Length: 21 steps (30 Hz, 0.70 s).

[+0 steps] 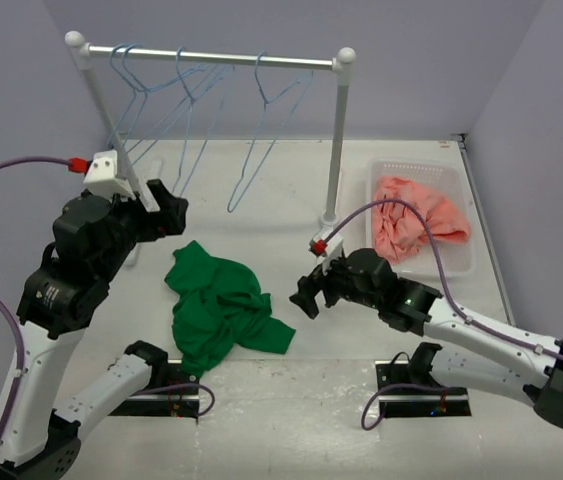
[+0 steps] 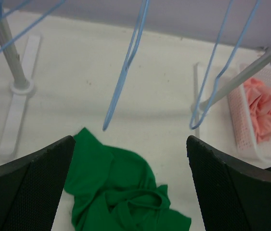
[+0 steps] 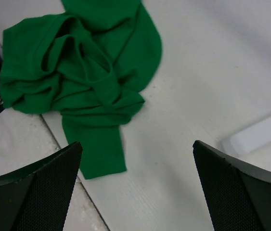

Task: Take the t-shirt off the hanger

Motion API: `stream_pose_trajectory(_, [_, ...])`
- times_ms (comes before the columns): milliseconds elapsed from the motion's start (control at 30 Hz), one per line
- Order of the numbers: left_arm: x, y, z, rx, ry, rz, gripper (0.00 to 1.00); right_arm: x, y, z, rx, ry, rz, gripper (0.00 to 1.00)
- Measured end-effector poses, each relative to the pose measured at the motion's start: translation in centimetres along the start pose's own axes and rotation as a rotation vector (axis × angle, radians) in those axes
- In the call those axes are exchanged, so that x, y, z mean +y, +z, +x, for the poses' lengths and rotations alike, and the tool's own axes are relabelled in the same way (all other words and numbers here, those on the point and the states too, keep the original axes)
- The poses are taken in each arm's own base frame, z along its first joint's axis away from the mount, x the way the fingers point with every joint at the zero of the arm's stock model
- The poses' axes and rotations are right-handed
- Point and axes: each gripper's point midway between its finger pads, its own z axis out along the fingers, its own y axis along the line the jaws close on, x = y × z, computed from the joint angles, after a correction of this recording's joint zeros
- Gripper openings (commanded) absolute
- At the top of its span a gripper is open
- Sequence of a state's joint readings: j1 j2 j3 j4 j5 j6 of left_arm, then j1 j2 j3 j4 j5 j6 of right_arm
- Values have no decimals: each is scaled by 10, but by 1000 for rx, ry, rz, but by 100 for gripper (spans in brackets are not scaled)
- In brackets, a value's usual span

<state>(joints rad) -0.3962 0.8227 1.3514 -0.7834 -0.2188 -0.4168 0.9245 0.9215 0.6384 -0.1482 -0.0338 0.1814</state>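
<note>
The green t-shirt (image 1: 219, 305) lies crumpled on the table (image 1: 291, 180) near the blue hangers (image 2: 124, 72), which look bare, I think. Left gripper (image 2: 130, 144) and right gripper (image 3: 137, 147) — both jaws wide apart.

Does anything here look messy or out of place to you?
The green t-shirt lies in a crumpled heap on the table, not on any hanger. The blue wire hangers on the rail hang bare, some of them tilted. Nothing looks spilled or broken.

Matt green cloth t-shirt (image 1: 219, 305)
</note>
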Motion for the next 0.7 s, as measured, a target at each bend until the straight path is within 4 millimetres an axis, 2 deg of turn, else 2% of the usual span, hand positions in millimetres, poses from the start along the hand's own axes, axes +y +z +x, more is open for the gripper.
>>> stream_pose_trajectory(67, [11,-7,29,78,-2,-28,100,23,12,8,41,-37,-67,99])
stream_pose_trajectory(167, [21,-16,51,140,-11,-52,100,64,37,18,115,-112,-162,99])
stream_pose_trajectory(333, [25,-32,55,137,-35,-53,100,137,91,16,150,-216,-294,99])
stream_pose_trajectory(467, [26,-37,54,129,-40,-50,100,176,138,23,177,-245,-343,99])
stream_pose_trajectory(533, [27,-37,56,137,-38,-53,100,179,161,33,202,-248,-320,99])
stream_pose_trajectory(600, [27,-37,58,144,-37,-57,100,171,181,49,236,-254,-262,99])
stream_pose_trajectory(700, [28,-38,59,147,-35,-59,100,152,193,78,305,-266,-183,99])
